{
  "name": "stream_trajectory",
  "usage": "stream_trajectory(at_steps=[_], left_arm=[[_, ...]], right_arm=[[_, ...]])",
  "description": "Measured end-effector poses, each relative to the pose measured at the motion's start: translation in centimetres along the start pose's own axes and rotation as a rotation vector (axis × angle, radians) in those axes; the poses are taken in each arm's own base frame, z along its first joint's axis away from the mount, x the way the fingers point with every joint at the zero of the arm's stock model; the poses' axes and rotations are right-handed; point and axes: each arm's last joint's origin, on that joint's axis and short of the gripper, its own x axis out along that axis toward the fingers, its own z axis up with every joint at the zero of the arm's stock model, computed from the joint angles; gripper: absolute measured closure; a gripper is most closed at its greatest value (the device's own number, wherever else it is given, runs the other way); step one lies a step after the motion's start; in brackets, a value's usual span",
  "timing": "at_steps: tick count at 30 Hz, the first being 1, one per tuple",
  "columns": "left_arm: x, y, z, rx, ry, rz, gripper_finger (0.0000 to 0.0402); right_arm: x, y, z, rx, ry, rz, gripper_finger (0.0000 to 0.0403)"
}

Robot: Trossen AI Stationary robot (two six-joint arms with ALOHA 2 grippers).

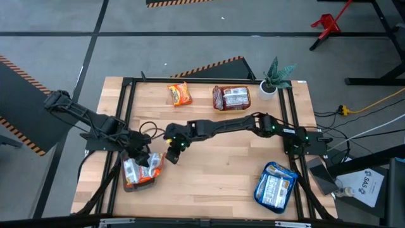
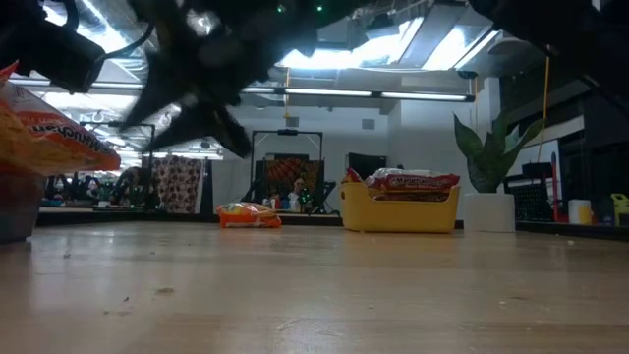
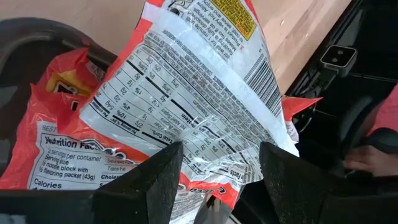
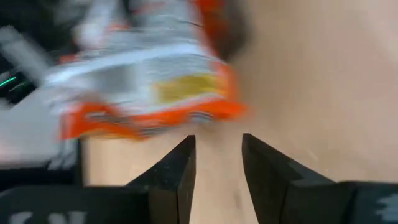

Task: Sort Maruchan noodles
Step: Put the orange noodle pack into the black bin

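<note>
An orange Maruchan packet lies printed back up, tilted over another orange packet in the dark tray at the table's left near side. My left gripper is open just above this packet's far edge, one finger on either side. My right gripper is open by a narrow gap a little to the tray's right, with the blurred orange packet ahead of it. One more orange packet lies flat on the table near the far edge. My left gripper has its open fingers at the top packet's far edge, coming from above at a slant. I cannot tell whether they touch it. The packet rests on the packet below and reaches out over the tray's side.
A yellow bowl with red-and-white packets stands at the far middle, with a potted plant at the far right corner. Blue-and-white packets are stacked at the near right. Bare wood lies in the middle.
</note>
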Motion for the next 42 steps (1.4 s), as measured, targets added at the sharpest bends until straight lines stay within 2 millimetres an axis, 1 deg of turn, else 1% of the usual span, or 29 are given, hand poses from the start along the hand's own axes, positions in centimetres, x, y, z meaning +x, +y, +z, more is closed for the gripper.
stream_trajectory(at_steps=[2,4,6,9,12,15,18,21,26,29,30,33,36,39,42], left_arm=[[0.0,0.0,0.0,-0.001,-0.004,0.002,0.0187],[0.0,0.0,0.0,-0.020,-0.009,0.003,0.0187],[0.0,0.0,0.0,-0.026,-0.013,0.003,0.0187],[0.0,0.0,0.0,-0.031,-0.014,0.002,0.0187],[0.0,-0.2,0.0,-0.063,0.001,-0.017,0.0187],[-0.5,-0.7,-0.3,-0.110,0.071,-0.088,0.0187],[-2.2,-2.3,-0.6,-0.150,0.118,-0.184,0.0187],[-4.9,-4.1,-0.9,-0.186,0.097,-0.274,0.0187],[-9.7,-6.2,-1.4,-0.215,-0.023,-0.340,0.0187],[-11.7,-6.6,-1.6,-0.218,-0.134,-0.319,0.0187],[-12.1,-6.5,-1.6,-0.213,-0.175,-0.303,0.0187],[-12.2,-5.9,-1.6,-0.202,-0.243,-0.220,0.0187],[-11.0,-5.2,-1.4,-0.190,-0.245,-0.132,0.0187],[-10.1,-4.9,-1.2,-0.182,-0.242,-0.095,0.0187],[-9.9,-4.9,-1.1,-0.182,-0.241,-0.087,0.0187]], right_arm=[[0.5,-0.4,-0.5,0.037,-0.016,-0.083,0.0285],[1.1,-0.6,-0.7,0.041,-0.024,-0.093,0.0285],[1.9,-0.4,-1.0,0.047,-0.014,-0.030,0.0285],[2.7,0.6,-1.4,0.023,-0.016,0.071,0.0285],[3.1,1.0,-1.1,0.020,-0.089,0.091,0.0285],[3.0,1.1,-0.4,0.005,-0.160,0.105,0.0285],[2.9,1.3,0.0,-0.043,-0.214,0.104,0.0285],[2.8,1.6,0.3,-0.061,-0.241,0.145,0.0285],[2.6,2.5,0.6,-0.147,-0.297,0.211,0.0285],[3.0,2.9,0.7,-0.180,-0.347,0.243,0.0285],[3.5,2.7,0.5,-0.181,-0.329,0.255,0.0285],[5.2,2.2,-0.1,-0.183,-0.290,0.314,0.0285],[6.4,2.3,-0.1,-0.210,-0.296,0.355,0.0285],[5.7,3.3,1.0,-0.294,-0.330,0.391,0.0285],[5.1,3.6,1.5,-0.388,-0.382,0.362,0.0285]])
